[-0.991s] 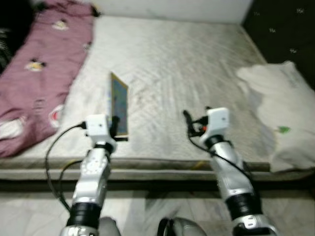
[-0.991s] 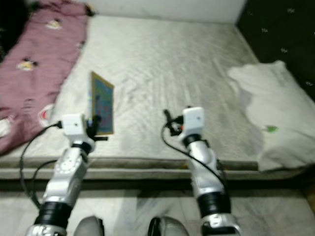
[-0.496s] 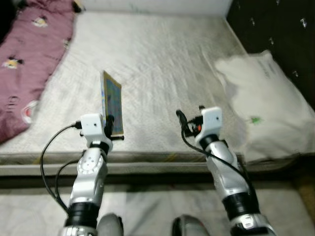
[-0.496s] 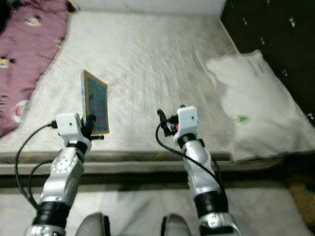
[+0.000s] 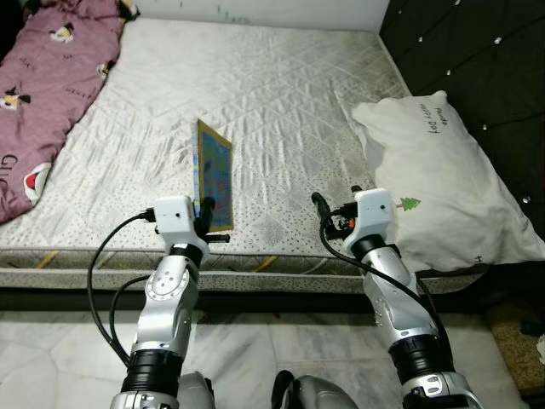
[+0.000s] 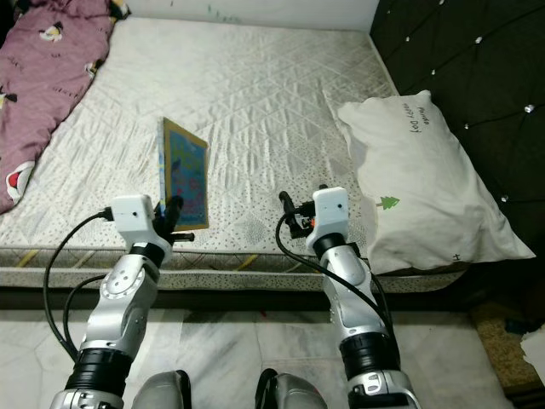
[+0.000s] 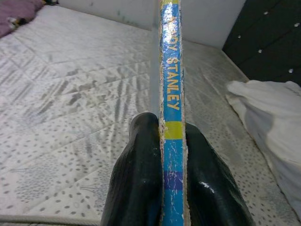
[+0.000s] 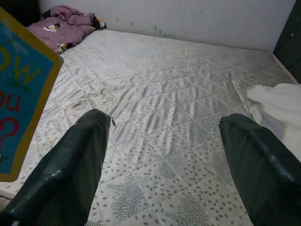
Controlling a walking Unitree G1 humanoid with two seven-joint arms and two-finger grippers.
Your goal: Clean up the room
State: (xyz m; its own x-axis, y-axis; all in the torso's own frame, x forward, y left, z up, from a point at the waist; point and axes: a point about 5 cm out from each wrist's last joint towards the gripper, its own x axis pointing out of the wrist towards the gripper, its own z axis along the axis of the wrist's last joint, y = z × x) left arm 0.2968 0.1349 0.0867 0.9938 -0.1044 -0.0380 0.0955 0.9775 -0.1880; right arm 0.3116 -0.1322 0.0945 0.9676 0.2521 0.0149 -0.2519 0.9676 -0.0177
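Observation:
A thin blue picture book (image 5: 214, 174) with a yellow border stands upright on edge above the near side of the white mattress (image 5: 264, 102). My left gripper (image 7: 171, 165) is shut on the book's spine (image 7: 172, 84), a finger on each side. My right gripper (image 8: 164, 155) hovers open over the mattress's near edge, to the right of the book, its fingers (image 8: 75, 165) spread wide with nothing between them. The book's cover (image 8: 21, 94) appears at the edge of the right wrist view.
A white pillow (image 5: 434, 170) lies on the mattress's right side against a dark tufted headboard (image 5: 477, 51). A maroon blanket (image 5: 47, 94) is bunched along the left. Pale marble floor (image 5: 255, 341) runs below the bed's near edge.
The camera has swung right and steadied, bringing the pillow further into view. My left gripper still holds the book upright; the right gripper remains open.

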